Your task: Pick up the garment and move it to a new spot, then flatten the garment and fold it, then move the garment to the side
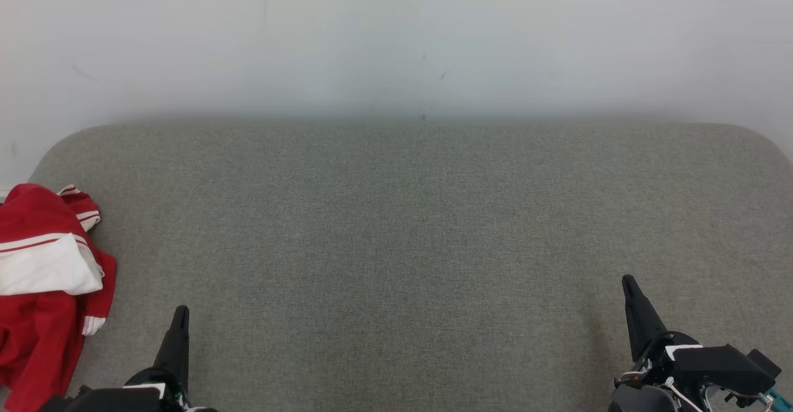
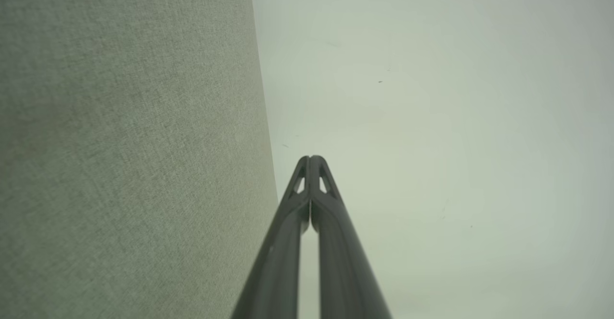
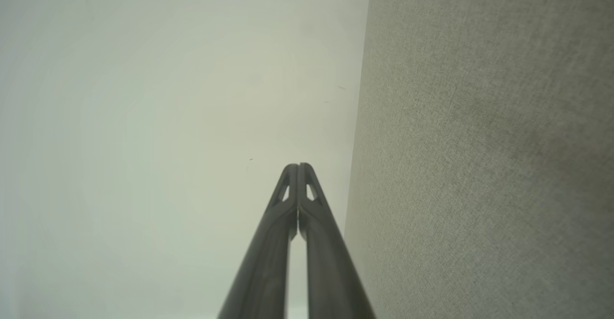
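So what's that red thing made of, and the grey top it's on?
The garment looks like soft cloth, maybe a smooth sporty knit: it crumples into loose folds, red with a white panel and stripes. The grey top looks like woven fabric, matte and a bit fuzzy: a fine speckled weave shows close up in the wrist views.

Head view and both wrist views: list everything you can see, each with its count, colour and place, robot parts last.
garment: one, red with a white panel and white stripes, bunched at the left edge of the surface
surface: one, grey woven fabric with rounded far corners, spanning the head view
wall: one, white, behind the surface
left gripper: one, dark, lower left, to the right of the garment, shut, holding nothing
right gripper: one, dark, lower right, shut, holding nothing
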### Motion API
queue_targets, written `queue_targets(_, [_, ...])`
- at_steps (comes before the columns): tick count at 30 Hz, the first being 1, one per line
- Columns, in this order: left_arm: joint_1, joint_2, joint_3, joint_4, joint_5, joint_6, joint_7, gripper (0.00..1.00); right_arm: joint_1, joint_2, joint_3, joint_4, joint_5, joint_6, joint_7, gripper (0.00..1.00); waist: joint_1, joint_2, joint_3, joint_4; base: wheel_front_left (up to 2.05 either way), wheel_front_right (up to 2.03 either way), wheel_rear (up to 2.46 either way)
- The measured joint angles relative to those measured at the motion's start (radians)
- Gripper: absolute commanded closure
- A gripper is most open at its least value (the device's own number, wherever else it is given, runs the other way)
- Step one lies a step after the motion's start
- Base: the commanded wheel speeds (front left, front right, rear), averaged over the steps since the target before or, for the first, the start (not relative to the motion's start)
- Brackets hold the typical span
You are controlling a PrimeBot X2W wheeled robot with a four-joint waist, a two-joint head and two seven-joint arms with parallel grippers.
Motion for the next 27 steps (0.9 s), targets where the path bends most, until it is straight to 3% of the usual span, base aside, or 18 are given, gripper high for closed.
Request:
queue_targets(20, [0.001,-0.001,-0.001,0.002,0.0,0.0,0.0,1.0,0.002,0.001,0.0,0.002,0.0,0.0,0.0,1.0,0.0,0.0,0.0,0.0,0.0,0.0,0.0])
queue_targets(21, [0.004,-0.002,-0.002,0.009,0.0,0.001,0.0,0.0,0.005,0.001,0.0,0.008,0.0,0.0,0.0,0.0,0.0,0.0,0.0,0.0,0.0,0.0,0.0])
queue_targets(27, [0.04,-0.009,-0.012,0.041,0.004,0.002,-0.011,0.0,0.04,0.003,0.006,0.04,-0.003,0.0,-0.009,0.0,0.0,0.0,0.001,0.0,0.0,0.0,0.0])
